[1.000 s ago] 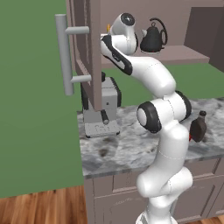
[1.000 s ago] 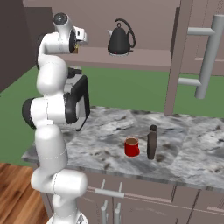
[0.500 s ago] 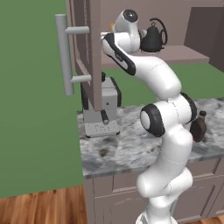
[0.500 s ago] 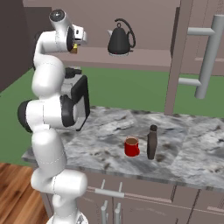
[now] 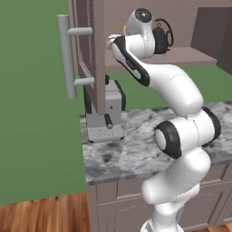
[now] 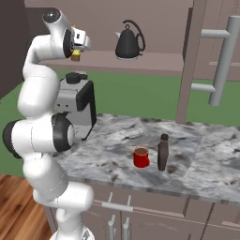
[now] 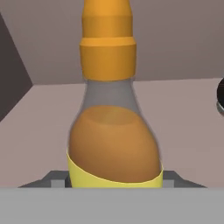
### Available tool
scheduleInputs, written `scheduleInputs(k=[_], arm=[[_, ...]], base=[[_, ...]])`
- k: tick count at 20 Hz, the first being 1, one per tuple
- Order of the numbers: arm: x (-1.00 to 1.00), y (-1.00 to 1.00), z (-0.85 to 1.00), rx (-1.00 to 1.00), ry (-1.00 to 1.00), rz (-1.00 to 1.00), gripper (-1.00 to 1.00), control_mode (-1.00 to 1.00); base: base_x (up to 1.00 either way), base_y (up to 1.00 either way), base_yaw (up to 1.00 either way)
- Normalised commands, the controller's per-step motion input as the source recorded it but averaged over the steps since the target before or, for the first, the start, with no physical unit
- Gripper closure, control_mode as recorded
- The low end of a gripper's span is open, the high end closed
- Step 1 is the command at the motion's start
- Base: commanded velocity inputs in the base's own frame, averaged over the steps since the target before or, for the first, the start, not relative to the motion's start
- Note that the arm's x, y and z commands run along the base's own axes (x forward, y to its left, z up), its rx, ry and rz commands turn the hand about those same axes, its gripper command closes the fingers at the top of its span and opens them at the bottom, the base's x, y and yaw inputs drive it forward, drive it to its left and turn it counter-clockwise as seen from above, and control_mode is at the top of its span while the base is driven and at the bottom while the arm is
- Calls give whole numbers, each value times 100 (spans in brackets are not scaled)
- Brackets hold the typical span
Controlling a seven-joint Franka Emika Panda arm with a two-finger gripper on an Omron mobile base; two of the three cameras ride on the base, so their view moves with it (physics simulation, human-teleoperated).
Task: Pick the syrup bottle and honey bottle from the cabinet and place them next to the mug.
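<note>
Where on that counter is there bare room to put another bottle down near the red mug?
Bare marble lies left of the mug, toward the coffee machine, and in front of it up to the counter edge. The mug's right side is crowded: the syrup bottle stands close beside it. Beyond that bottle, the marble is bare again.

Honey bottle (image 7: 114, 144): clear smooth body, likely plastic, amber contents, matt orange nozzle, flat yellow label band. Cabinet (image 6: 154, 63): matt brownish-mauve panels, no visible grain; bar handle (image 5: 67, 56) plain matt grey, possibly metal. Counter (image 6: 197, 159): mottled grey stone look, slight sheen. Kettle (image 6: 128, 43): smooth black. Mug (image 6: 140, 157): even red, smooth. Syrup bottle (image 6: 162, 152): dark brown, dull. Floor (image 5: 41, 213): wood planks, warm brown.
</note>
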Motion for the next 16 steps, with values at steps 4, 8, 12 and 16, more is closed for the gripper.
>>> scheduleInputs(k=[4,8,12,16], arm=[[-81,-7,0,2,-2,-3,100,-100],[-93,-10,-2,2,-5,-6,100,-100],[-97,-13,-8,2,-4,-10,100,-100],[-92,-14,-9,1,-3,-11,100,-100]], base=[[0,0,0],[0,0,0],[0,0,0],[0,0,0]])
